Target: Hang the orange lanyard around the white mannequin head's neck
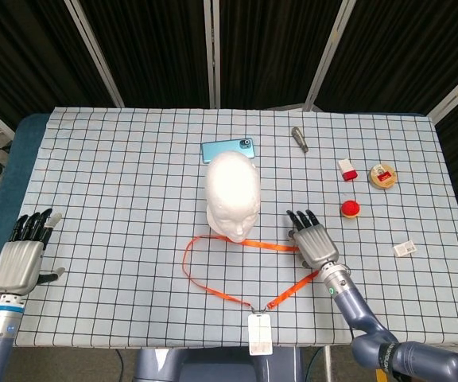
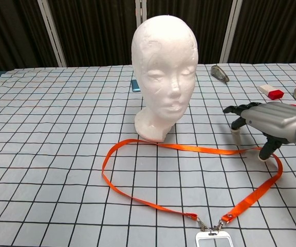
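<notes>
In the head view, the right hand (image 1: 312, 242) is seen palm down over the far right bend of the orange lanyard (image 1: 213, 289), fingers extended toward 12 o'clock and nothing grasped. The left hand (image 1: 22, 258) is held released at the table's near left edge, fingers apart. The white mannequin head (image 1: 232, 194) stands upright mid-table, the lanyard loop spread flat on the checked cloth (image 1: 118, 183) at its 6 o'clock, touching the neck base. A badge holder (image 1: 260, 333) hangs over the near edge (only partly caught by the chest camera). A blue phone (image 1: 227, 149) lies at the head's 12 o'clock.

In the chest view, the right hand (image 2: 271, 121) is shown just above the strap, fingertips (image 2: 236, 123) angled down. The left hand is not shown here.
</notes>
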You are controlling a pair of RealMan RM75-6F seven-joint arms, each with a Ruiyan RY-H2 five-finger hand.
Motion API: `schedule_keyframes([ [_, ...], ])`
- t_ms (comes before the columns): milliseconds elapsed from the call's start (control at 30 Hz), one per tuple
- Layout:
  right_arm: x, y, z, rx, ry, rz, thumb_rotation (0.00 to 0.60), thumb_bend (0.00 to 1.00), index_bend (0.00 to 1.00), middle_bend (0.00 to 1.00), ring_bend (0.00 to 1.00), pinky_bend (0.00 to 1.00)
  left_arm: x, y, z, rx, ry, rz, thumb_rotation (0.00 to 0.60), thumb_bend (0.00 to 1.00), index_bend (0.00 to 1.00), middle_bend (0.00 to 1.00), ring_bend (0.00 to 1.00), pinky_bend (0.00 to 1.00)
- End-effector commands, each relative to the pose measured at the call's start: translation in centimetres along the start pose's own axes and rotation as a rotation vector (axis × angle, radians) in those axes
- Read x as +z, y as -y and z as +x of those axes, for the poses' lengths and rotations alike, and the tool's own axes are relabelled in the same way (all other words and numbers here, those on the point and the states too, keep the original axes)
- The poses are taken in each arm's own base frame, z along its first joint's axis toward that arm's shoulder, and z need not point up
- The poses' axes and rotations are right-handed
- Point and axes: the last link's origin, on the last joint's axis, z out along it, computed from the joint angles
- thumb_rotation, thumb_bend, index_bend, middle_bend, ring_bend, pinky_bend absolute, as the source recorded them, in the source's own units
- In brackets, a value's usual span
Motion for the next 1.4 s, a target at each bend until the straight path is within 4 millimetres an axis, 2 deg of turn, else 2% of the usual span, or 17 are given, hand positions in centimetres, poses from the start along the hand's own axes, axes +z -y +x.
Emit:
schedule_keyframes([
  [33, 0.0, -0.1, -0.2, -0.004, 0.001, -0.004, 0.600, 0.29, 0.51, 0.00, 0.00, 0.00, 0.0, -0.1, 0.0, -0.001, 0.001, -0.003, 0.600, 0.00, 0.00, 0.00, 0.00, 0.00],
  [533, -0.4, -1.0, -0.8, -0.018, -0.018, -0.007, 0.600, 0.36, 0.55, 0.00, 0.00, 0.00, 0.0, -0.3, -0.2, 0.000, 0.003, -0.011, 0.600, 0.00, 0.00, 0.00, 0.00, 0.00],
  [833, -0.6, -1.6, -1.1, -0.034, -0.018, -0.013, 0.600, 0.42, 0.64, 0.00, 0.00, 0.00, 0.0, -0.3, -0.2, 0.001, 0.006, -0.009, 0.600, 0.00, 0.00, 0.00, 0.00, 0.00],
  [1067, -0.9, -2.0, -0.5, -0.022, -0.045, -0.008, 0.600, 0.45, 0.69, 0.02, 0.00, 0.00, 0.3, -0.5, -0.4, -0.005, 0.016, -0.018, 0.600, 0.00, 0.00, 0.00, 0.00, 0.00],
  [1233, -1.5, -2.0, 0.1, 0.019, -0.068, 0.013, 0.600, 0.46, 0.70, 0.03, 0.00, 0.00, 1.9, -1.9, -0.3, -0.029, 0.024, -0.059, 0.600, 0.00, 0.00, 0.00, 0.00, 0.00],
  [1333, -2.0, -1.9, 0.5, 0.037, -0.069, 0.033, 0.600, 0.46, 0.71, 0.03, 0.00, 0.00, 3.8, -3.7, -0.1, -0.043, 0.037, -0.112, 0.600, 0.11, 0.02, 0.00, 0.00, 0.00],
  [1400, -2.2, -1.8, 0.8, 0.039, -0.075, 0.043, 0.600, 0.46, 0.71, 0.03, 0.00, 0.00, 5.1, -5.4, 0.0, -0.051, 0.044, -0.158, 0.600, 0.18, 0.09, 0.00, 0.00, 0.00],
])
